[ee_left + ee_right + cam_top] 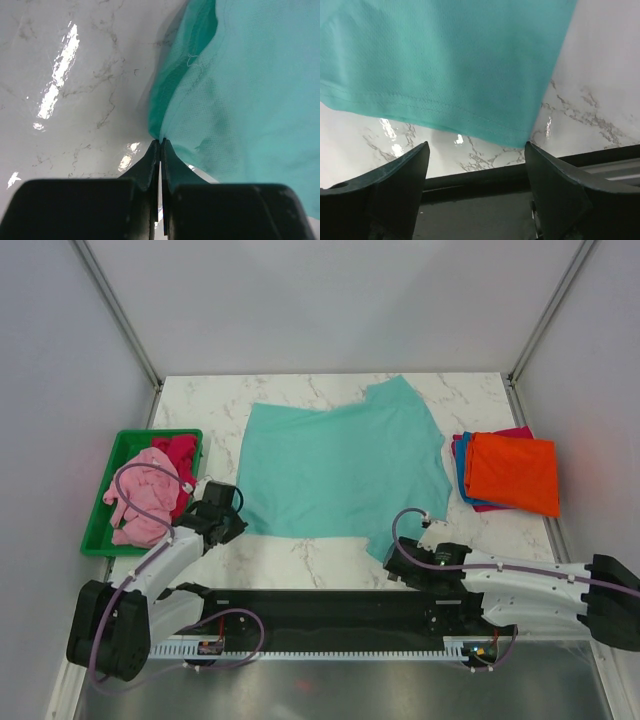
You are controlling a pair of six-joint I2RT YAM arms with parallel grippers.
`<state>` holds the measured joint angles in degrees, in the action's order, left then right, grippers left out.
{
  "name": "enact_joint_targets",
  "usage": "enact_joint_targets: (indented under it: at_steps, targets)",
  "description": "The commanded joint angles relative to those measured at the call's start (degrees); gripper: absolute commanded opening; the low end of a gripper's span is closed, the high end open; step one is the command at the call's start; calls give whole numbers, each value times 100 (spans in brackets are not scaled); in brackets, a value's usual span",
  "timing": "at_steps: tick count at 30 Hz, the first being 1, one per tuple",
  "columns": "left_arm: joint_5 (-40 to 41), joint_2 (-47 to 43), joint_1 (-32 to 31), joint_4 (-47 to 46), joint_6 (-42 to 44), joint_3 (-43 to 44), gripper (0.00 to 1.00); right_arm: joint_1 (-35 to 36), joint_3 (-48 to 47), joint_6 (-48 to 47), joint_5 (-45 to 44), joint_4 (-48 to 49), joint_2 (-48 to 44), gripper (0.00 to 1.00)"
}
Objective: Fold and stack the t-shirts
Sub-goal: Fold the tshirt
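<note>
At the middle of the marble table [300, 560], the teal t-shirt [340, 470] lay spread flat, its near edge running left to right just ahead of both arms. The left gripper [160, 142] sat at the near-left corner, jaws pressed together with a fold of teal cloth pinched at the tips. The right gripper [476, 146] faced the near-right corner with its fingers spread wide. The stitched hem lay just beyond them, seemingly untouched, though the wrist view made it hard to judge whether the cloth cleared the fingertips. Each arm was nearest its own corner, so the fold probably depended on the right one closing on that hem. Close by to the right, an orange t-shirt [515, 472] topped the shirts already folded.
</note>
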<state>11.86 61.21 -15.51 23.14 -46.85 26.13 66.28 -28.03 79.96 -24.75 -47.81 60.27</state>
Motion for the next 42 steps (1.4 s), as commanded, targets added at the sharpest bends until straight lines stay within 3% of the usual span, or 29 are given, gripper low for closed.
enact_joint_targets:
  at_steps: [1, 4, 6, 10, 13, 21, 24, 25, 34, 42]
  targets:
    - [27, -179, -22, -274, 88, -64, 2, 34, 201, 907, -555, -9, -577, 84]
    - [18, -162, -23, -283, 88, -55, 2, -299, 105, 548, -584, -9, -649, 82]
    - [18, -136, -31, -301, 106, -47, 2, -606, -44, 241, -434, 0, -186, 82]
    - [10, -162, -31, -301, 106, -64, 2, -608, -106, 230, -294, 70, 389, 82]
    - [1, -180, -31, -318, 115, -64, 2, -599, 34, 248, -284, 211, 345, 74]
    - [-17, -83, -40, -327, 123, -38, 2, -564, 105, 160, -109, 281, 266, 38]
    - [-61, -48, -40, -319, 124, -12, 2, -555, -9, 90, -161, 193, 222, 15]
    - [-104, -83, -40, -231, 106, 6, 2, -555, -114, 55, -170, 167, 187, 1]
    - [-88, -777, -66, 586, 203, 673, 2, -660, -1466, -771, -942, -369, 37, 0]
    - [-8, -576, -58, 1000, 378, 1428, 2, -1837, -2171, -2159, -1076, -36, 353, 0]
